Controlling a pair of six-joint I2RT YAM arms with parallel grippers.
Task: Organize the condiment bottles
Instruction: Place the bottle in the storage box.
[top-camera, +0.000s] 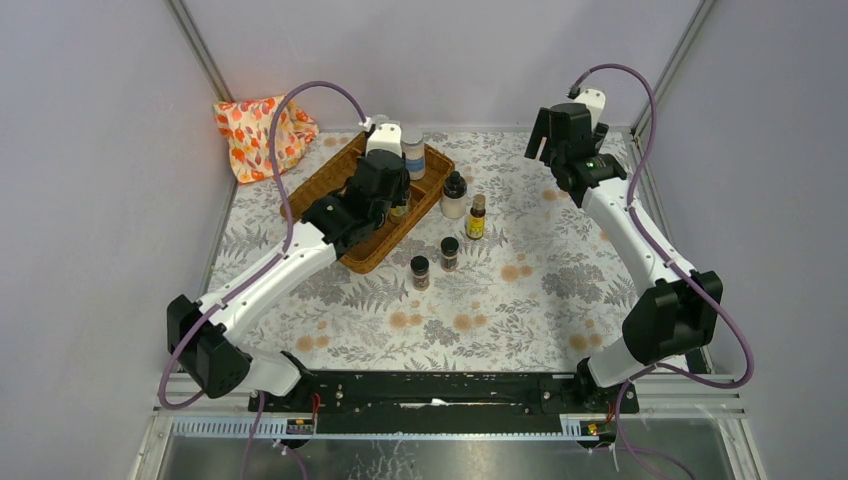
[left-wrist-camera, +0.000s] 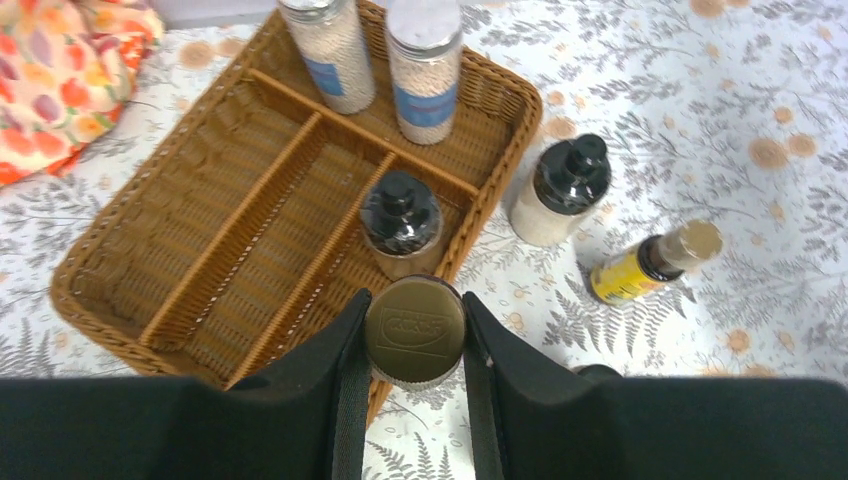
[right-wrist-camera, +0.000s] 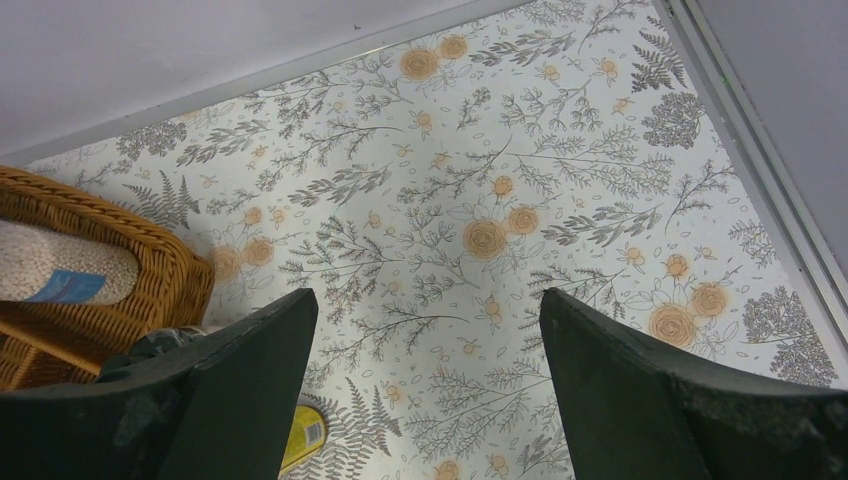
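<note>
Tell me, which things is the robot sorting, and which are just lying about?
Sorting: white-filled jars; black-capped dark jar; gold-capped bottle, held by left gripper; black-capped white bottle; yellow bottle; two spice jars.
Lying about: orange-patterned cloth.

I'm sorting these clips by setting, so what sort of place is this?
Probably a robot lab's test cell dressed as a kitchen table: bare grey wall panels, two bolted-down arms, and a floral tablecloth with a wicker tray and condiment bottles.

left gripper (top-camera: 397, 204) over wicker tray (top-camera: 335, 166), bottles (top-camera: 454, 196) standing beside
</note>
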